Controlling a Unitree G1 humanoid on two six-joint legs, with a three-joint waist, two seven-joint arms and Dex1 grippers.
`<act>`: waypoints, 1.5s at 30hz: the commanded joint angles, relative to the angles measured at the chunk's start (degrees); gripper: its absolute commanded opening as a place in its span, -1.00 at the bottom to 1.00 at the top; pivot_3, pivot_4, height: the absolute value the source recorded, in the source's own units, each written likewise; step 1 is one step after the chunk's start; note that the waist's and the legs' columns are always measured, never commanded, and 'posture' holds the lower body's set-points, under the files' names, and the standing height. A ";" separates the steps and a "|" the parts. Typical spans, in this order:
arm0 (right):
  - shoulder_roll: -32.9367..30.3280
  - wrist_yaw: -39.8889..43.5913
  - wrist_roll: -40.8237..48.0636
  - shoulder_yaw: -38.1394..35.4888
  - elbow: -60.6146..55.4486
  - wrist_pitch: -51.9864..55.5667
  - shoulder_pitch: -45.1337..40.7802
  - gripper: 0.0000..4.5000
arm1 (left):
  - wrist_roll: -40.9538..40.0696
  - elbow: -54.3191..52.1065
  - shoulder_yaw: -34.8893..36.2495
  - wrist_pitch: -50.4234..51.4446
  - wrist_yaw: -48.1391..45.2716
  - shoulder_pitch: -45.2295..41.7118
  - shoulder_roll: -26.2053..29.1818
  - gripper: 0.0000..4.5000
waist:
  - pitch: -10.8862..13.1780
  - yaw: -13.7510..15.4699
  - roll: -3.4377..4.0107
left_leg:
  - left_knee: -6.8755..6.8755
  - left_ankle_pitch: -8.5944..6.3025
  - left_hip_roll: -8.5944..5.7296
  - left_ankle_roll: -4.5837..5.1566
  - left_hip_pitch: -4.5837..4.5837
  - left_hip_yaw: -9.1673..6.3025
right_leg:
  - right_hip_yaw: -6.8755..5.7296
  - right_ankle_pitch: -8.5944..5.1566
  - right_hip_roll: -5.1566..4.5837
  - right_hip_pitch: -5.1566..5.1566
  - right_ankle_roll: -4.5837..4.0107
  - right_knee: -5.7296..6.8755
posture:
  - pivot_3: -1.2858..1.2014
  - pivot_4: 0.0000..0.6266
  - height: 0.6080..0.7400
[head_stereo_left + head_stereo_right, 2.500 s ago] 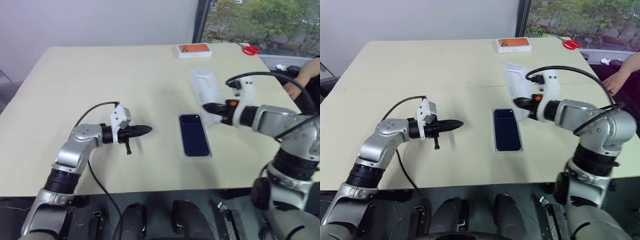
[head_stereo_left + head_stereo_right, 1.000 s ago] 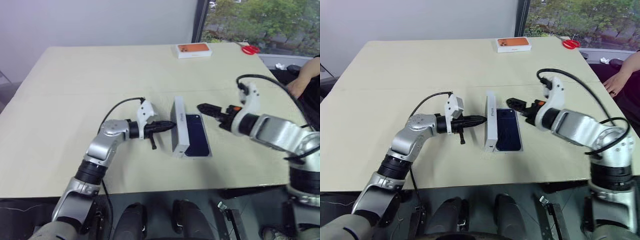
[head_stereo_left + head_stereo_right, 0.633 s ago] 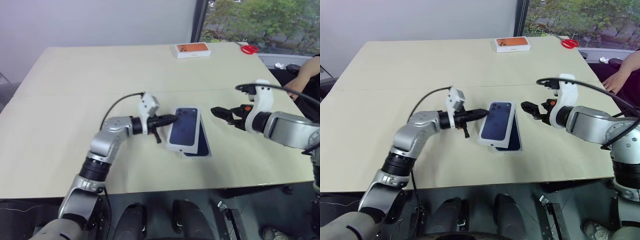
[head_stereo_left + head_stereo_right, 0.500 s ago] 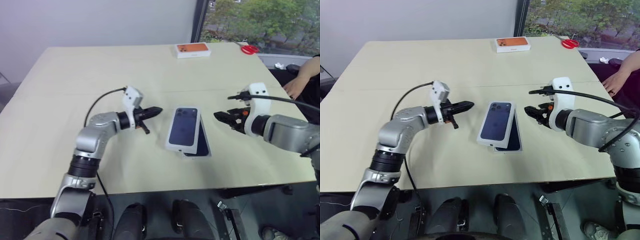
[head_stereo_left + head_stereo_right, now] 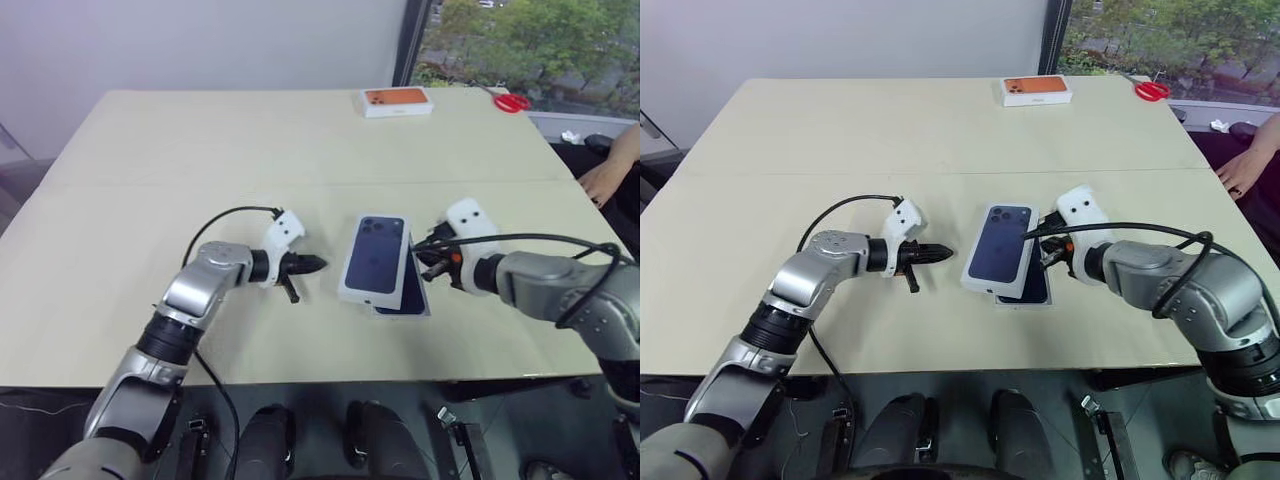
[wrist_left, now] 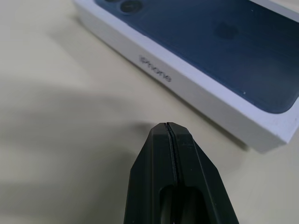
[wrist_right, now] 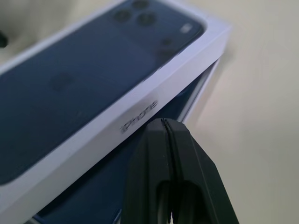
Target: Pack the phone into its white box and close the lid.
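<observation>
The lid [image 5: 375,257], white with a dark blue phone printed on top, lies flat but skewed over the white box [image 7: 206,87]. A strip of the dark phone [image 5: 410,297] shows from under the lid's right side. My left gripper [image 5: 318,264] is shut and empty, on the table a little to the left of the lid; its closed fingertips [image 6: 167,127] point at the lid's long side wall [image 6: 187,77]. My right gripper [image 5: 419,247] is shut too, its tip [image 7: 162,121] right at the lid's right side wall [image 7: 135,116].
An orange-topped white box [image 5: 397,100] and red scissors [image 5: 510,101] lie at the table's far edge. A person's hand [image 5: 603,178] rests at the right edge. Bare tabletop [image 5: 150,190] spreads to the left of the lid.
The lid, standing on its edge earlier, has dropped flat and askew over the box. My right gripper shut and sank to the lid's right side. My left gripper drew back slightly.
</observation>
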 commanded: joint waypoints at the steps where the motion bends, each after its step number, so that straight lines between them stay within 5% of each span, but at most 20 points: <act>1: 1.60 1.23 -2.08 -0.63 -3.19 1.37 -0.59 -0.98 | -0.19 -1.94 -1.00 0.27 -1.28 -1.46 -0.95 -1.00 | 0.00 0.00 0.00 | 0.00 0.00 0.00 0.00 0.00 0.00 | 0.00 0.00 0.00 0.00 0.00 0.01 | 0.03 -0.52 1.00; 45: 2.55 14.86 -13.65 -6.53 -9.28 9.72 4.02 -0.98 | -3.07 -12.40 -4.05 4.33 -3.60 1.21 -3.89 -1.00 | 0.00 -0.05 0.00 | 0.01 0.00 0.00 0.00 0.02 -0.02 | -0.01 0.00 0.03 0.01 0.00 0.03 | 0.03 -0.52 1.00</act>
